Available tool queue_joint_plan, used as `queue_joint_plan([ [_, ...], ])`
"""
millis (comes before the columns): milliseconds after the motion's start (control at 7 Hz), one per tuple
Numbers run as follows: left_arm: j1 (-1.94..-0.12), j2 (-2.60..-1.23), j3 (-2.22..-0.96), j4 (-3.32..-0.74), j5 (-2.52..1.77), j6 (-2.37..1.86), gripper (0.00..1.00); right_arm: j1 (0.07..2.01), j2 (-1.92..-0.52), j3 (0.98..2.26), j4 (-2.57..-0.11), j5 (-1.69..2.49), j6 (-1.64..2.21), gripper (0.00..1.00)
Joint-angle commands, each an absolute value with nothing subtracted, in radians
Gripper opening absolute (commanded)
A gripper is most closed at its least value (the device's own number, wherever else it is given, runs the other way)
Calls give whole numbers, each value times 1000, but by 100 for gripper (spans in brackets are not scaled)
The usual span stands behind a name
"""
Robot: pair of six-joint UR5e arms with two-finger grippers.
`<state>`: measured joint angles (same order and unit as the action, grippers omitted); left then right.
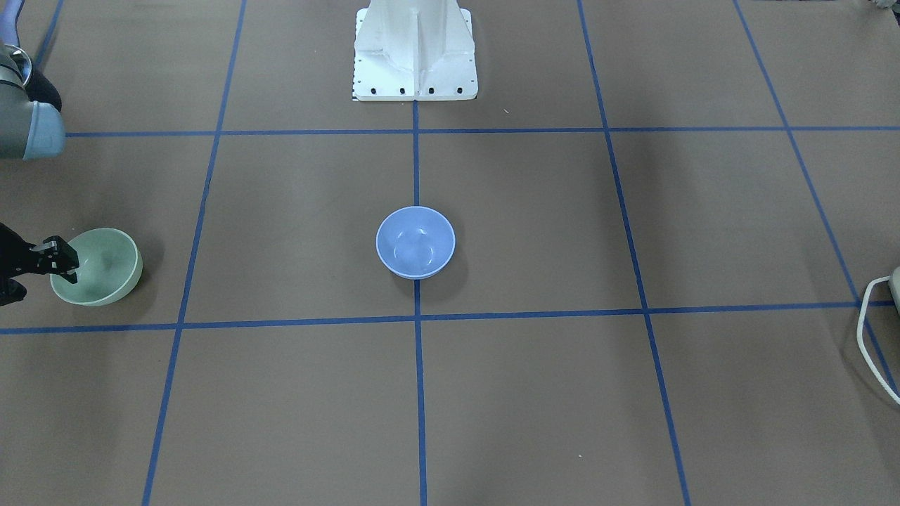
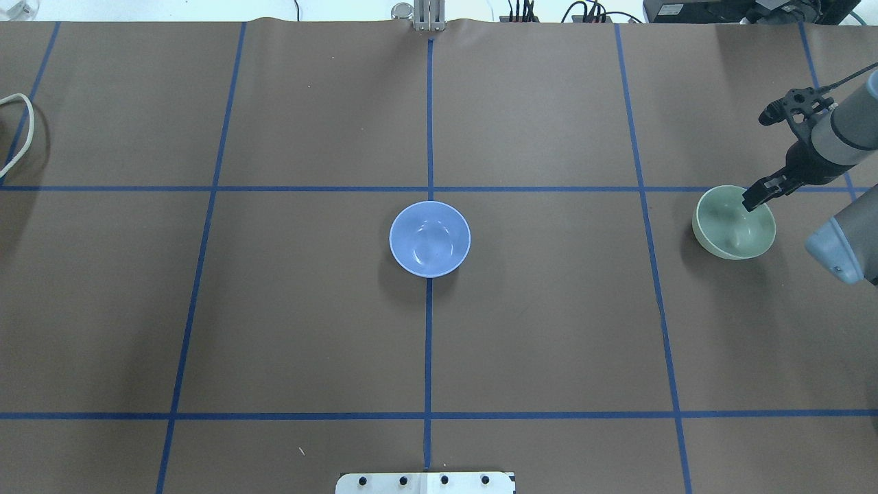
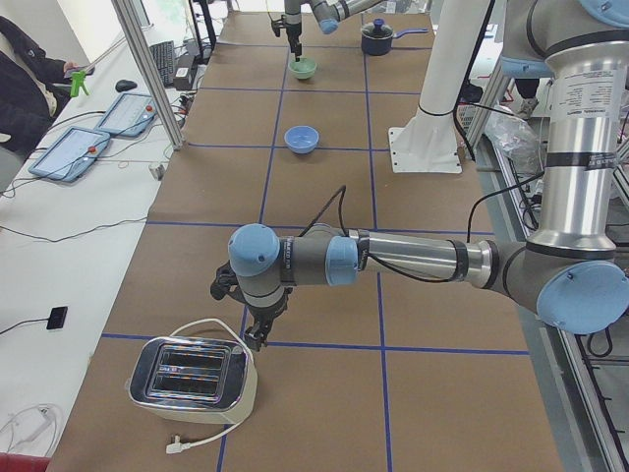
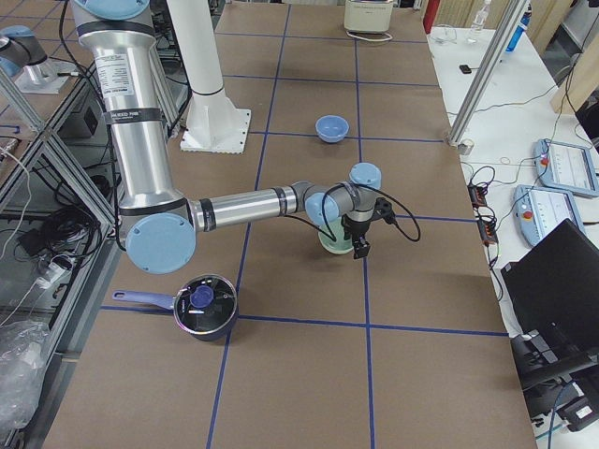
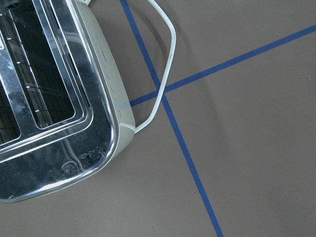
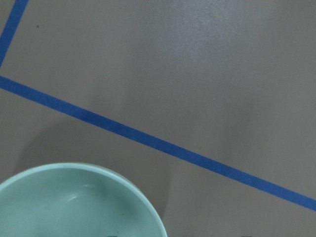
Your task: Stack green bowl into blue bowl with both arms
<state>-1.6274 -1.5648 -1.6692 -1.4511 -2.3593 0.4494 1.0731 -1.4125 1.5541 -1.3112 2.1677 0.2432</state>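
Observation:
The green bowl (image 2: 728,230) sits on the table at the far right of the overhead view, and it shows at the left edge of the front view (image 1: 105,270). My right gripper (image 2: 753,200) reaches down onto its near rim, with narrow fingertips (image 1: 68,266) that are still open at the rim. The right wrist view shows only the bowl's rim (image 6: 74,197). The blue bowl (image 2: 430,239) stands upright and empty at the table's middle. My left gripper (image 3: 254,337) hangs far off beside a toaster. I cannot tell if it is open or shut.
A chrome toaster (image 3: 193,382) with a white cord (image 5: 165,69) stands at the table's left end. A dark pot with a lid (image 4: 202,304) sits near the right arm's side. The white robot base (image 1: 415,53) is at the table's back middle.

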Motion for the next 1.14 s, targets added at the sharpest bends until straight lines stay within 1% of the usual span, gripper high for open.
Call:
queue_joint_plan([
  [0,-1628,-1563,-1667,-1451,-2359,448,97,1072,-1416,1555,-1312,2189,238,0],
  [571,-1626,-1563,-1669,-1451,-2359,443,97,1086,-1419,1558,-1315,2230,241,0],
  [857,-1626,-1563,-1669,-1451,-2361,439,97,1201,-1410,1562,-1321,2424,241,0],
  [1000,-1626,-1563,-1667,-1451,-2361,437,97,1213,-1407,1575,-1318,2474,255,0],
])
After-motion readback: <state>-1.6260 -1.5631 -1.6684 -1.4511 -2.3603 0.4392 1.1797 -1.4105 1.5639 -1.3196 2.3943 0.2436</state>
